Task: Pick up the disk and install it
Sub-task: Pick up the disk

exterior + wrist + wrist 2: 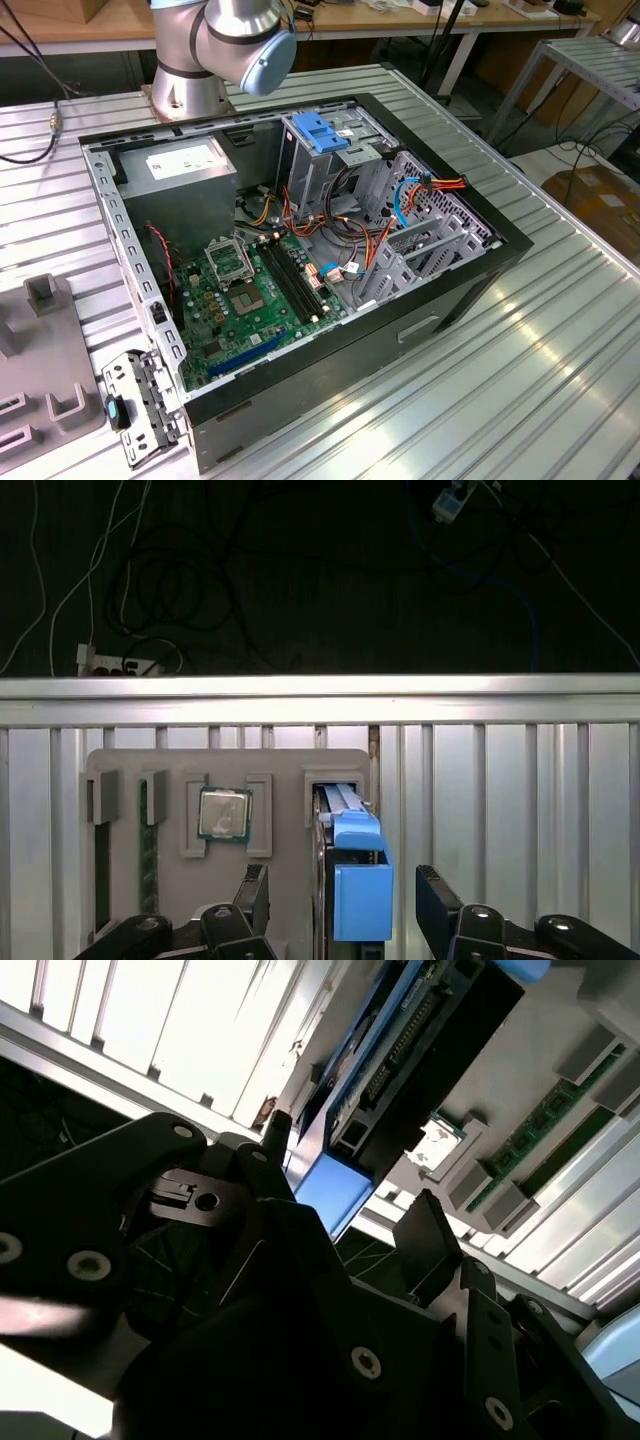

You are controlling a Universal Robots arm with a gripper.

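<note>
**First wrist view: gripper (345,905) spread astride the disk (352,865)**

In both wrist views the gripper hangs over the disk. Its two black fingers (437,905) are spread wide, one on each side. A gap shows between each finger and the disk, so nothing is pinched.

The disk stands on edge in a slot of a grey tray (285,770), with its blue rail uppermost. In the same tray a processor chip (222,813) lies flat in a square recess just beside the disk's slot. Beyond the chip a green memory stick (148,855) stands on edge. The tray rests on the ribbed metal table (500,790).

In the exterior view the open computer case (430,320) lies on its side on the table, near the arm's base (190,85). A grey drive cage (310,180) with a blue latch (318,132) on top sits at the far end of the case.
</note>
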